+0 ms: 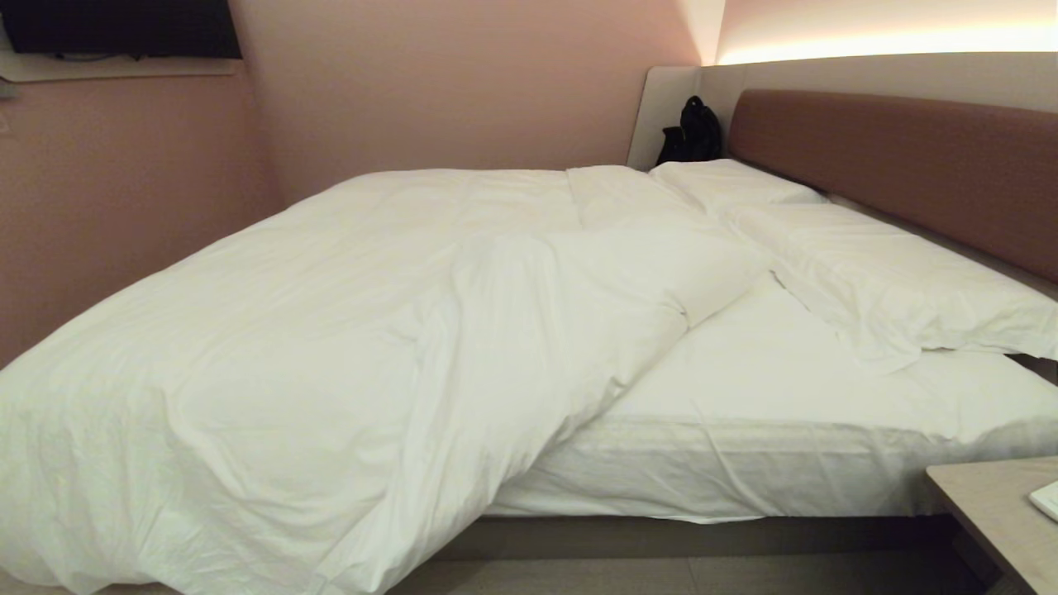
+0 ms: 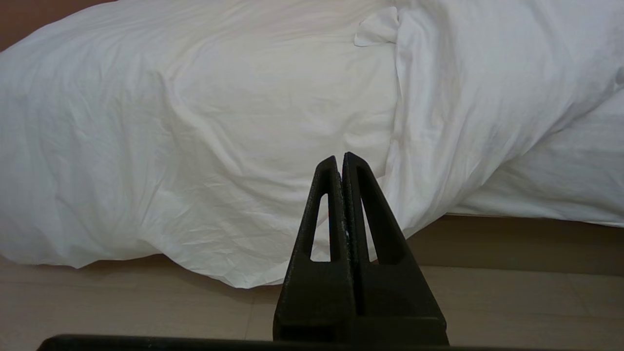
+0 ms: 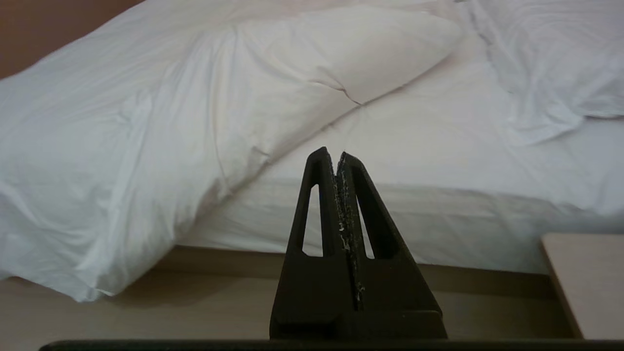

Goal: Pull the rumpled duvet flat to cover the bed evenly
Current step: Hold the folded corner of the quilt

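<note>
Most of the duvet (image 1: 331, 330) lies bunched over the left part of the bed (image 1: 744, 529), its near edge spilling over the side of the mattress down to the floor (image 1: 702, 574). One corner is folded back into a puffy wedge pointing right, toward the pillows, so the white sheet (image 1: 785, 388) is bare on the near right part of the mattress. Two flat white pillows (image 1: 868, 264) lie in a row along the reddish-brown headboard (image 1: 909, 165) on the right. A black bag (image 1: 693, 132) stands in the far corner, beside the headboard's far end. A pale bedside table (image 1: 992, 512) stands at the near right, with a small white object on it. A dark screen (image 1: 116, 25) hangs on the wall at the far left.

Neither arm shows in the head view. The left gripper (image 2: 340, 158) hangs near the draped duvet edge, above the floor, fingers pressed together and holding nothing. The right gripper (image 3: 334, 153) faces the bare sheet and mattress side, also closed tight and empty, touching nothing.
</note>
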Motion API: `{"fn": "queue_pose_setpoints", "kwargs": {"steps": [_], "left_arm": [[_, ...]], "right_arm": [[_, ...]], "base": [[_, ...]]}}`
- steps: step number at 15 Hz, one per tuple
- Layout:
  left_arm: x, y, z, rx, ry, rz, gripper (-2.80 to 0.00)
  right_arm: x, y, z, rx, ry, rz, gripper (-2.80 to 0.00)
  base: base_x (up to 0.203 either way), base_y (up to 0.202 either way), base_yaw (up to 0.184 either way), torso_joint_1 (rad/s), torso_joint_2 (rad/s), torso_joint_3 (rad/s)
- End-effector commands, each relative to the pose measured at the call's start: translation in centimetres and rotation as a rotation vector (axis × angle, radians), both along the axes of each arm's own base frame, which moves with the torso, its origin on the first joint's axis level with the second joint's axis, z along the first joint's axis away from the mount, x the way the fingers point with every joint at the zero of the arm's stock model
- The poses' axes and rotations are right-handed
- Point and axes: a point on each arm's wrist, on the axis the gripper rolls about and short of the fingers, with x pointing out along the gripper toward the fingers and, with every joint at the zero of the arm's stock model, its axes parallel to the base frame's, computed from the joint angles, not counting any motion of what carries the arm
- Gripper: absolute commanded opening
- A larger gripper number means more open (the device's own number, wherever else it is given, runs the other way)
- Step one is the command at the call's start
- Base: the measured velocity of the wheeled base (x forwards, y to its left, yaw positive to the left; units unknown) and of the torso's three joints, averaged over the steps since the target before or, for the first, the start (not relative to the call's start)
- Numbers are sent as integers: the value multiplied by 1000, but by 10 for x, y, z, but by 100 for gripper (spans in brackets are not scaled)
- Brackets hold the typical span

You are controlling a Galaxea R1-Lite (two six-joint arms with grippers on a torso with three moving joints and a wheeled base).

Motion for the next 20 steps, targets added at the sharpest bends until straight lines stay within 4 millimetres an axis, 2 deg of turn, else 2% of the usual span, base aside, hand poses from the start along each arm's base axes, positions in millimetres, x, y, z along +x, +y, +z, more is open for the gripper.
{"fn": "queue_pose_setpoints", "kwargs": {"steps": [1,4,7,11,15,20], "left_arm": [[0,0,0,-1,-2,0,-280],[0,0,0,-2,-1,0,-280],[0,0,0,0,0,0,-280],[0,0,0,-2,-1,0,-280],[0,0,0,0,-1,0,-280],[0,0,0,0,-2,0,-280]], "right_arm": [[53,0,11,39,106,33,-280],[114,0,21,62,201,84,-280],[184,2,22,102,296,115,-280],[264,17,4,158,399,160,-280],[309,54,-14,150,444,246,-280],[349,78,-43,138,492,283,-280]], "base": [[0,0,0,0,0,0],[0,0,0,0,0,0],[0,0,0,0,0,0],[0,0,0,0,0,0],[0,0,0,0,0,0],[0,0,0,0,0,0]]}}
